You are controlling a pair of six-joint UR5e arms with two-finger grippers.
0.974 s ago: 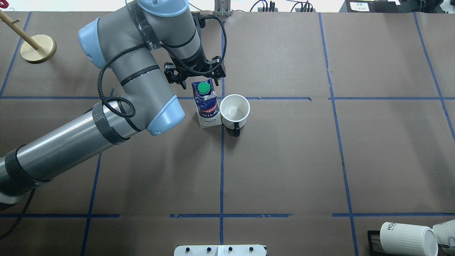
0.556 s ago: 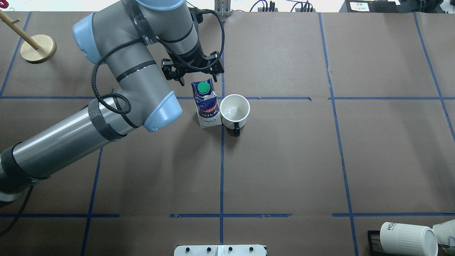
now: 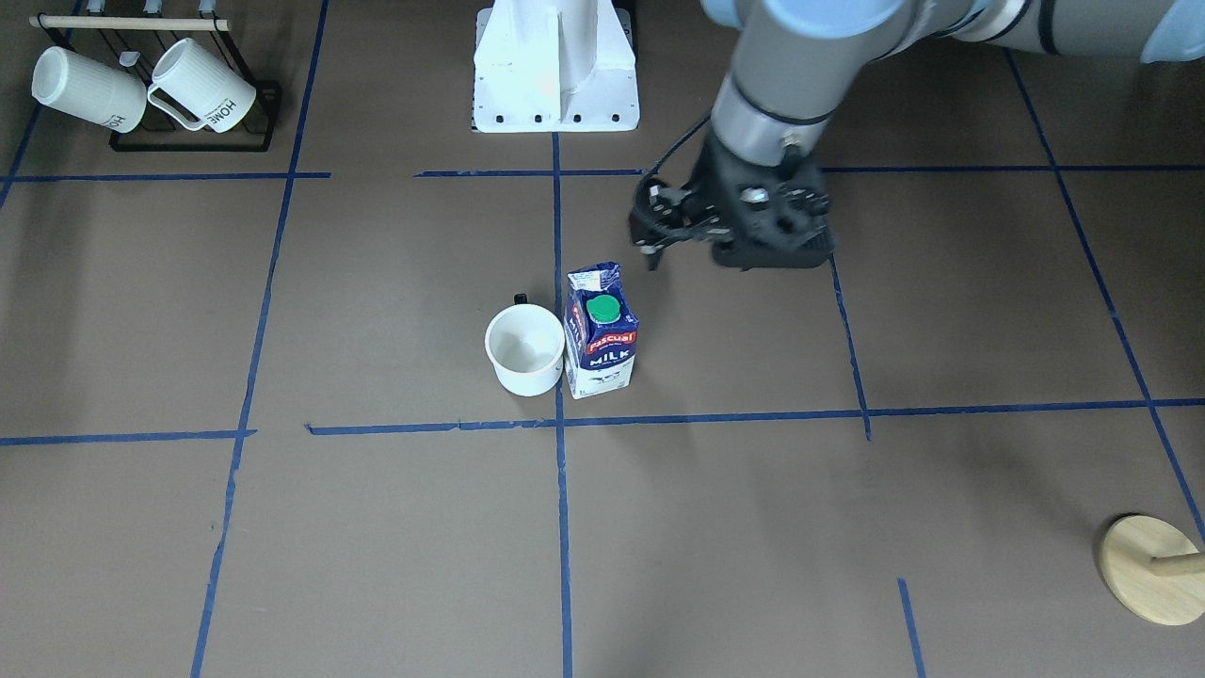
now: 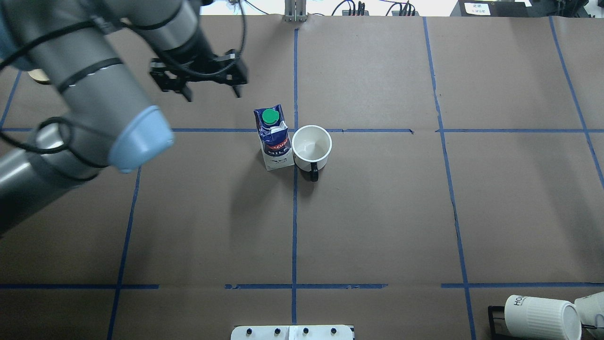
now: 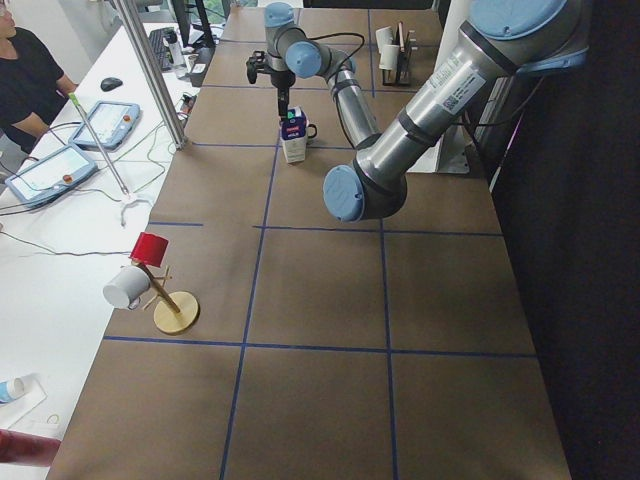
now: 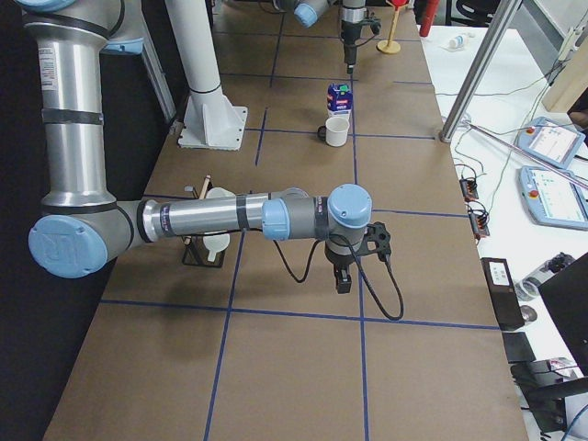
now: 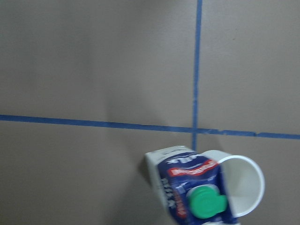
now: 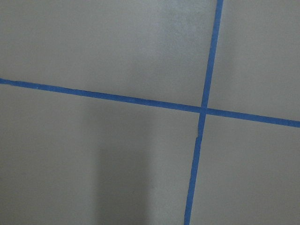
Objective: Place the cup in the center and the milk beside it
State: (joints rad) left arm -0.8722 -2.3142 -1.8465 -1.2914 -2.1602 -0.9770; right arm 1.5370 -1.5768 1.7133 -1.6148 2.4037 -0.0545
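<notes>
The white cup (image 4: 311, 146) with a black handle stands just right of the center tape crossing (image 4: 295, 130). The blue and white milk carton (image 4: 272, 138) with a green cap stands upright against the cup's left side. Both also show in the front view and in the left wrist view. My left gripper (image 4: 213, 94) is open and empty, raised behind and to the left of the carton. My right gripper (image 6: 343, 276) shows only in the right side view, raised over bare table; it is open.
A black rack with ribbed "HOME" mugs (image 3: 141, 89) stands at the robot's near right corner. A wooden stand (image 5: 175, 310) with a red and a white cup is at the far left end. The white robot base (image 3: 555, 66) sits at the near edge.
My left gripper has moved left, away from the milk carton, and stayed open. The carton and the cup have not moved.
</notes>
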